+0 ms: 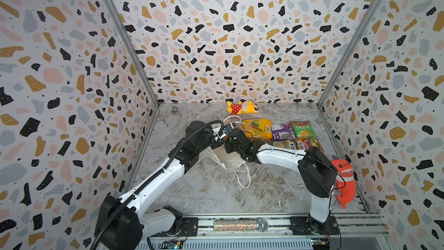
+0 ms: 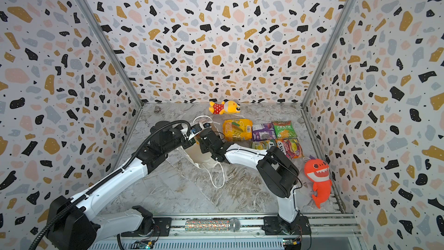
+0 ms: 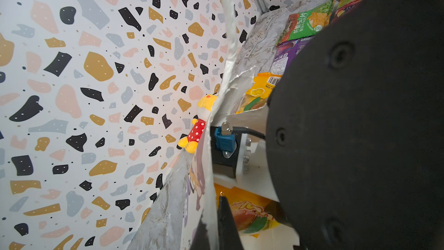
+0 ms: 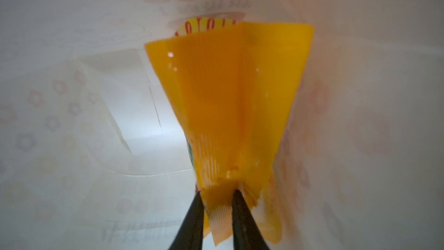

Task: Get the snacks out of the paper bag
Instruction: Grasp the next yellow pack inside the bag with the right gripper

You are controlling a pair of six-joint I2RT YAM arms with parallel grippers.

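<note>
Nearest, a glitter microphone (image 1: 240,225) lies on the front rail. An orange shark plush (image 1: 344,179) lies at the right edge of the bench (image 1: 204,193).

Mid-bench is the bag (image 1: 228,158), with one cord handle (image 1: 243,179) trailing on the bench on the near side. Both wrists meet over its mouth and hide part of the opening in both top views.

The left hand (image 1: 218,138) is closed on the bag's torn rim. In the left wrist view, the right arm's black body blocks much of the scene.

The right hand (image 4: 217,203) is down inside the bag. Its jaws are pinched on the crimped edge of an orange packet (image 4: 228,104), which sits wholly within the paper walls.

Beyond and to the right, five packets lie out on the bench:
- a yellow packet (image 1: 257,128), a purple packet (image 1: 283,131) and a green packet (image 1: 301,128), side by side in a row
- two FOX'S packets (image 1: 306,144) just nearer than that row, their near edges covered by the right forearm

Farthest back, a yellow plush (image 1: 242,107) lies by the back wall.
</note>
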